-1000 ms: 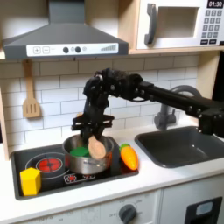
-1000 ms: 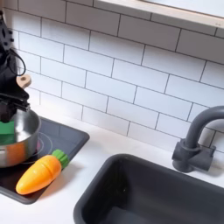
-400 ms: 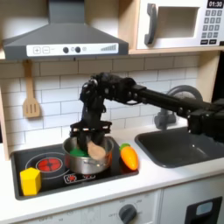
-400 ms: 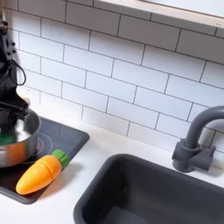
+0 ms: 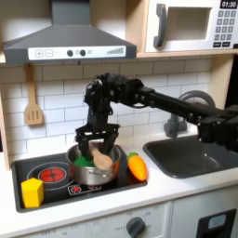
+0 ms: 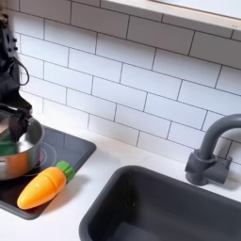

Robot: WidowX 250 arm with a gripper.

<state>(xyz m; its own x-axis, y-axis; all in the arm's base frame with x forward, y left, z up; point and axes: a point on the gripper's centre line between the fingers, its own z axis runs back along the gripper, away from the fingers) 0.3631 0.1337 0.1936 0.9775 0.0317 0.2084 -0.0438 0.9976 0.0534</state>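
A silver pot (image 5: 93, 167) stands on the black toy stove (image 5: 56, 186). Inside it lie a green item (image 5: 83, 161) and a tan wooden piece (image 5: 103, 161) leaning on the pot's right side. My gripper (image 5: 97, 141) hangs just above the pot, open, fingers spread to either side, holding nothing. In the second exterior view the gripper (image 6: 13, 115) is at the left edge over the pot (image 6: 19, 155), with the green item (image 6: 7, 147) showing inside. An orange carrot (image 5: 138, 166) with a green top lies right of the pot, also in the second exterior view (image 6: 40, 187).
A yellow block (image 5: 33, 192) sits at the stove's front left. A dark sink (image 5: 195, 154) with a grey faucet (image 6: 211, 151) lies to the right. On the tiled wall hangs a wooden spatula (image 5: 33, 112), with a range hood (image 5: 70, 42) and microwave (image 5: 191, 26) above.
The gripper dipped toward the pot, then spread its fingers. The tan piece stays in the pot, sitting a little lower than a second ago.
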